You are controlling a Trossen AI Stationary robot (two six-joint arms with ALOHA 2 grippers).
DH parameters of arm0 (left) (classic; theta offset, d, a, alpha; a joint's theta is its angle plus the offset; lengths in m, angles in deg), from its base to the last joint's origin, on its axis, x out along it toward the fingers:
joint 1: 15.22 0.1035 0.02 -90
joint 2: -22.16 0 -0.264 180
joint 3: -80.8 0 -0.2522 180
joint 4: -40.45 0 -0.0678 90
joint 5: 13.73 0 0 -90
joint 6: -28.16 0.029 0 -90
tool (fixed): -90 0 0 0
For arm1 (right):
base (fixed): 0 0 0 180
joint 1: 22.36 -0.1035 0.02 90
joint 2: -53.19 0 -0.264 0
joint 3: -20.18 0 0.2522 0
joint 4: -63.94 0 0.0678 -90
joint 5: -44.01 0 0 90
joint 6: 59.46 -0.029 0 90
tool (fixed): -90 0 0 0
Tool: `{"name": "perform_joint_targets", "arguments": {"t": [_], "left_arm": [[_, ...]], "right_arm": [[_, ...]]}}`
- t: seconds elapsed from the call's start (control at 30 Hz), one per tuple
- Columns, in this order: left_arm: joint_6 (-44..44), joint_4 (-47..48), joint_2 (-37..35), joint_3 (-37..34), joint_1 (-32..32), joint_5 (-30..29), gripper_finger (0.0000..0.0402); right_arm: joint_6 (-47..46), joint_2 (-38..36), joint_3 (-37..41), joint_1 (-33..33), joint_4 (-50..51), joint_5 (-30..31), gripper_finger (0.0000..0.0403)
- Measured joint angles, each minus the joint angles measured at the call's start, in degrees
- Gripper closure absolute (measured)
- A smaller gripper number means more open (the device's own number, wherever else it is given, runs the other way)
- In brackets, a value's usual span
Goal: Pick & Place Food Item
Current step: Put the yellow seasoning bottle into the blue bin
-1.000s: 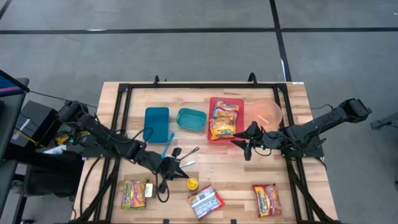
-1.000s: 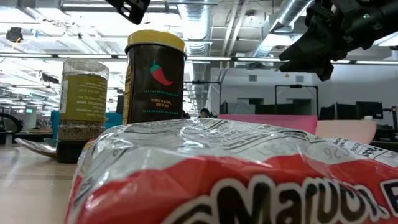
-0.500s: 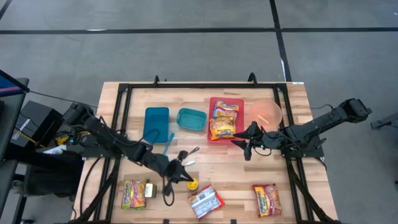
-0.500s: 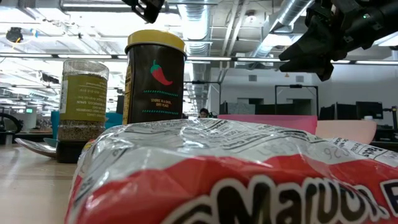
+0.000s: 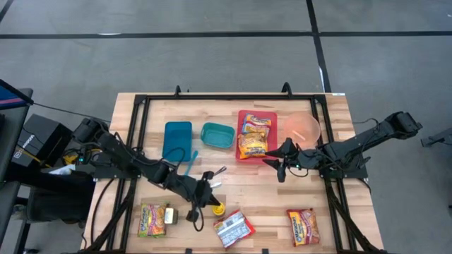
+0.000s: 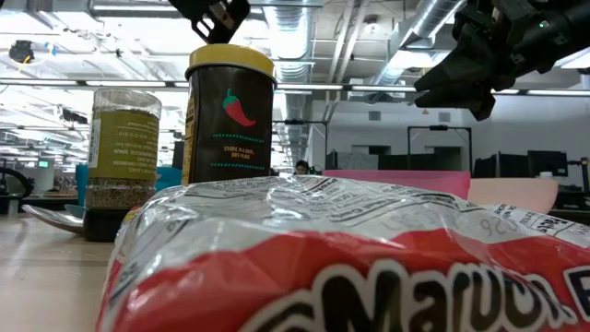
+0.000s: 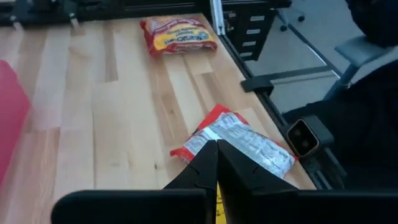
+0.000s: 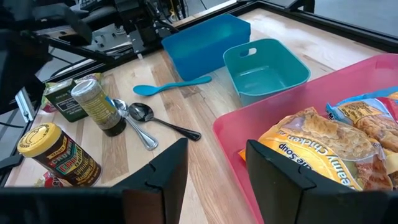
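Hovering just above the yellow-lidded spice can (image 5: pixel 219 209), the left gripper (image 5: pixel 207 192) had its fingers (image 7: pixel 214 163) pinched completely together with nothing between them, and it didn't look like it was touching the can, though the low view only showed it right over the lid (image 6: pixel 230 57). From its wrist camera the clenched tips pointed toward a silver-and-red ramen pack (image 7: pixel 239 140) lying flat near the front edge of the table (image 5: pixel 261 187), with another ramen pack (image 7: pixel 179 35) farther off. Next to the can stood a green-labelled spice jar (image 6: pixel 123 152), and beside it lay two spoons (image 8: pixel 144 120) and a blue spoon (image 8: pixel 171 86). The right gripper (image 5: pixel 275 164) sat mid-table just beside the red tray (image 5: pixel 246 116), its fingers (image 8: pixel 165 172) spread partway and holding nothing, not touching anything that I could see. The tray held a yellow soup pack and a blue one, one behind the other. A teal tub (image 5: pixel 217 135) and a blue tub (image 5: pixel 177 140) stood left of the tray, and a pink bowl (image 5: pixel 302 128) sat on its other side. One more pack (image 5: pixel 153 219) lay at the front left corner, touching a small box (image 5: pixel 169 215).
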Motion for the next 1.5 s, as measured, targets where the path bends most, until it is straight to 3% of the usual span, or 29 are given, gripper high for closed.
{"name": "perform_joint_targets", "arguments": {"t": [0.27,0.57,0.7,0.9,1.17,1.33,1.5], "left_arm": [[-4.4,0.6,-1.7,0.0,2.9,4.5,0.038],[-3.4,2.1,-1.9,0.0,2.4,4.8,0.0227],[-2.3,3.9,-1.9,0.9,1.6,4.4,0.0184],[-0.6,14.5,-1.9,7.4,0.1,-0.7,0.0175],[1.5,17.7,-0.6,10.4,-0.4,-2.9,0.0178],[2.8,18.2,4.0,13.0,-0.4,-3.1,0.0179],[2.3,26.5,8.7,17.7,-0.4,-3.1,0.0179]], "right_arm": [[0.0,0.0,0.0,0.0,0.2,0.0,0.0246],[0.0,0.0,0.0,0.1,0.5,0.0,0.0246],[0.0,0.0,0.0,0.1,0.6,0.0,0.0246],[0.0,0.0,0.0,0.1,0.6,0.0,0.0246],[0.0,0.0,0.0,0.1,0.6,0.0,0.0246],[0.0,0.0,0.0,0.1,0.8,0.0,0.0246],[0.0,0.0,0.0,0.1,0.9,0.0,0.0246]]}}
